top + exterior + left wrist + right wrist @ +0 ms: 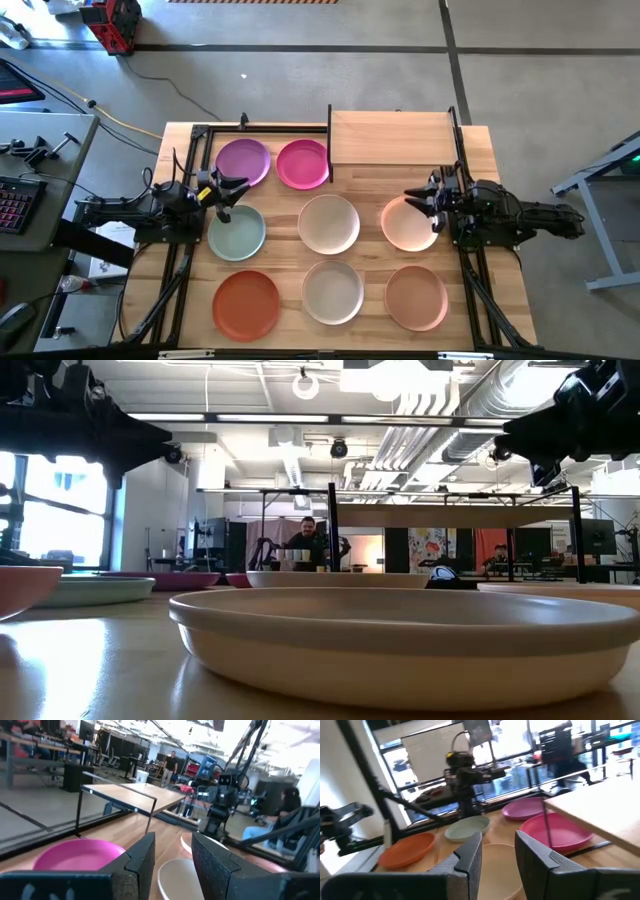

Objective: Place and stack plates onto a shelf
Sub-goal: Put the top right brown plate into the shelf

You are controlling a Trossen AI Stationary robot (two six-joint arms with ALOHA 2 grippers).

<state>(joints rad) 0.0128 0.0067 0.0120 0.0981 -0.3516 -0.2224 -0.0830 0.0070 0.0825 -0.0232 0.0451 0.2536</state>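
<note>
Eight round matte plates lie on the wooden table (285, 200); one raised light-wood shelf (390, 137) bare. Left end effector (222, 190) and right end effector (425, 200): both narrowly parted, holding nothing.

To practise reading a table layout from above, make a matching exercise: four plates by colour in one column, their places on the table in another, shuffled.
Plates:
1. purple plate
2. orange-red plate
3. mint plate
4. magenta plate

Places:
A. under the left arm's fingers
B. just left of the shelf
C. back row, at the left end
D. front row, at the left end

Pairs: 1-C, 2-D, 3-A, 4-B
</note>
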